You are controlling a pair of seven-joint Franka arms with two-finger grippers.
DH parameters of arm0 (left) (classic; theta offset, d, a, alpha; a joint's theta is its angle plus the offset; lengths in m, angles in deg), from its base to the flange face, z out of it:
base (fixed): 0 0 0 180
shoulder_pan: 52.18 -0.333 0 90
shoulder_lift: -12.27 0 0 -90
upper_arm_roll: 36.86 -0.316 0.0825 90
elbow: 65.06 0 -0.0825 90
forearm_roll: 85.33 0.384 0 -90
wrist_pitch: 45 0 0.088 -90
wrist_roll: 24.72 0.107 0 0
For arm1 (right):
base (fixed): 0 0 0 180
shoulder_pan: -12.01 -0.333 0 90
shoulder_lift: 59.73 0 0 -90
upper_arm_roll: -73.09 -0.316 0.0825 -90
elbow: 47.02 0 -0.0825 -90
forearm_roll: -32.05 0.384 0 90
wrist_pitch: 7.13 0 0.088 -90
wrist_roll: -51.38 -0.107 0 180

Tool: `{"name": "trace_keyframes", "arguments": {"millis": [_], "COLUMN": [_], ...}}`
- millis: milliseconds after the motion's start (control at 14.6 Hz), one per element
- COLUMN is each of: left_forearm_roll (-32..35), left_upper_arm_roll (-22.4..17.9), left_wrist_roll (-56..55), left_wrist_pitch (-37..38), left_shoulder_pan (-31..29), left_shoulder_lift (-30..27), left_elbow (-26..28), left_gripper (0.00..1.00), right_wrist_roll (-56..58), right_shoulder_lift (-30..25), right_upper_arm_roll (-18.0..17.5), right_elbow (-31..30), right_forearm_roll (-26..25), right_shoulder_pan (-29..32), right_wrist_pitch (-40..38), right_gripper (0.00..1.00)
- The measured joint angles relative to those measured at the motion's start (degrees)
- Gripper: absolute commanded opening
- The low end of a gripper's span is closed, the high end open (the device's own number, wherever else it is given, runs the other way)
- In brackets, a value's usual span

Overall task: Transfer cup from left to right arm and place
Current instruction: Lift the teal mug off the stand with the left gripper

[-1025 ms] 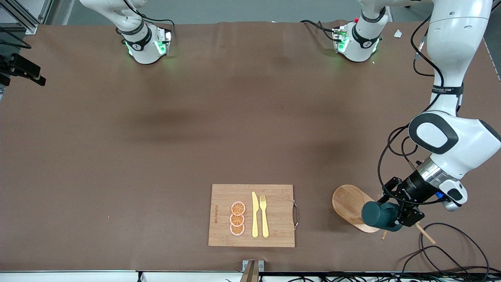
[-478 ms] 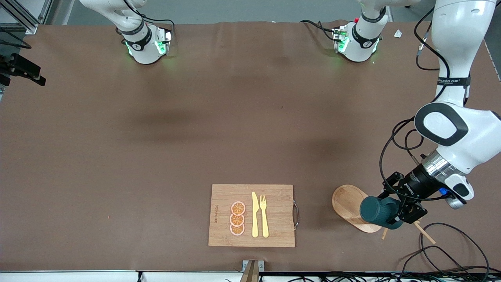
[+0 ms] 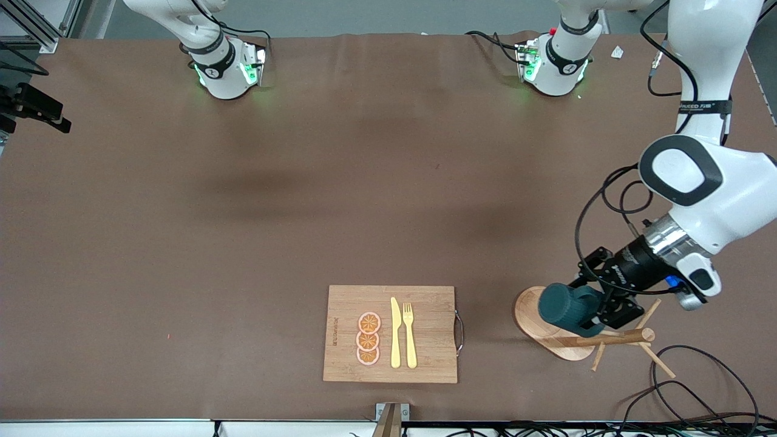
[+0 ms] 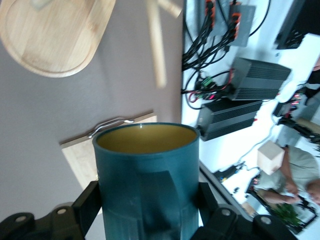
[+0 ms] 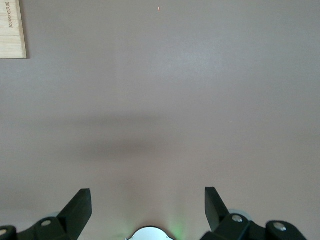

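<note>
The dark teal cup (image 3: 564,306) hangs in the air on its side, over the oval wooden base (image 3: 531,315) of a mug rack. My left gripper (image 3: 598,314) is shut on it. In the left wrist view both black fingers press the sides of the cup (image 4: 147,175), the left gripper (image 4: 147,205) clamps it low on the body, and its mustard inside faces the cutting board (image 4: 80,160). My right gripper (image 5: 146,196) stands open over bare brown table with nothing between its fingers. It shows at the left edge of the front view.
A bamboo cutting board (image 3: 431,303) near the front edge carries three orange slices (image 3: 368,338), a yellow knife (image 3: 395,332) and a fork (image 3: 410,334). The rack's wooden post with pegs (image 3: 613,338) sticks out beside the cup. Black cables (image 3: 686,376) lie at the left arm's end.
My left gripper has carried the cup off the rack's post and toward the right arm's end, over the oval base. The post and its pegs now show. The right gripper has stayed open.
</note>
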Motion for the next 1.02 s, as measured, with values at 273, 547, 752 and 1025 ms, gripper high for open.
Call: {"name": "trace_keyframes", "arguments": {"millis": [273,547,752,1025], "left_forearm_roll": [13.94,24.84,30.5,42.06], "left_upper_arm_roll": [0.24,0.36,0.38,0.39], "left_wrist_roll": [-13.62,-23.77,-28.6,-36.9], "left_wrist_pitch": [0.6,1.34,4.13,5.59], "left_shoulder_pan": [5.08,11.26,15.62,23.39], "left_shoulder_lift": [-1.43,-2.09,-2.08,-0.44], "left_elbow": [-0.01,-0.38,-2.37,-4.52], "left_gripper": [0.65,0.65,0.65,0.65], "right_wrist_roll": [0.0,0.0,0.0,0.0], "right_shoulder_lift": [0.0,0.0,0.0,0.0], "right_upper_arm_roll": [0.01,0.01,0.01,0.02], "right_elbow": [0.0,0.0,0.0,0.0], "right_forearm_roll": [0.0,0.0,0.0,0.0], "right_shoulder_pan": [0.0,0.0,0.0,0.0], "right_wrist_pitch": [0.0,0.0,0.0,0.0], "right_gripper": [1.0,1.0,1.0,1.0]}}
